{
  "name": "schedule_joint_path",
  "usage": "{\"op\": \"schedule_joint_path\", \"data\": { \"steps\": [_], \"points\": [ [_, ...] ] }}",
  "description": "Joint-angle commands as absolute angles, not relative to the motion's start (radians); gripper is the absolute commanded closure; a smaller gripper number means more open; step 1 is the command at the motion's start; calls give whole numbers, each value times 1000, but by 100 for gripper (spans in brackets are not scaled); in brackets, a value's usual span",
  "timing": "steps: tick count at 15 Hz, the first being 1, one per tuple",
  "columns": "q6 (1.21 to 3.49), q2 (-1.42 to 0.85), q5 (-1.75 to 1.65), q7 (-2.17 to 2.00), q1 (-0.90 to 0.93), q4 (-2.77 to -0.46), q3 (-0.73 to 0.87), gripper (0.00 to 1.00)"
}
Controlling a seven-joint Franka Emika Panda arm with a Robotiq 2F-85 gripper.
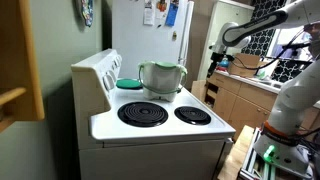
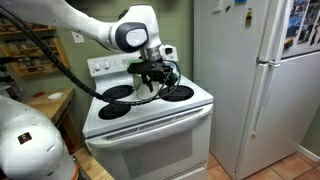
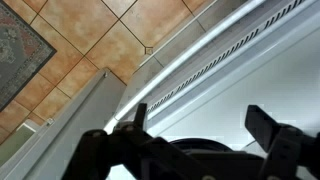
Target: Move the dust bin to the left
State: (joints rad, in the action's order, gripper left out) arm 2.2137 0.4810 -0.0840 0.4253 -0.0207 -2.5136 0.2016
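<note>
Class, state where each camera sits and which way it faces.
Exterior view: beside the stove, facing dust bin and fridge; arm at right.
Exterior view: before the stove; arm and gripper mid-frame.
Wrist view: looks down past the open gripper at floor tiles.
Shared: both exterior views show stove and arm.

1. From an exterior spot off the side of the stove, faces across the cooktop toward the fridge behind, at middling range.
2. From an exterior spot before the stove front, looks slightly down; arm enters left, fridge stands right.
3. On the wrist, close in, faces down past the fingers onto the stove edge and tiled floor.
4. Shared in both exterior views: cooktop, fridge.
</note>
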Motion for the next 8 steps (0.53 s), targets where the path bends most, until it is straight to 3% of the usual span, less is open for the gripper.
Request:
{"op": "schedule_joint_path", "data": {
  "steps": [1,8],
  "points": [
    [2211,480,-80,428,-27,-2512,195,0],
    [2075,537,-76,195,-1,-2531,37,0]
  ]
}}
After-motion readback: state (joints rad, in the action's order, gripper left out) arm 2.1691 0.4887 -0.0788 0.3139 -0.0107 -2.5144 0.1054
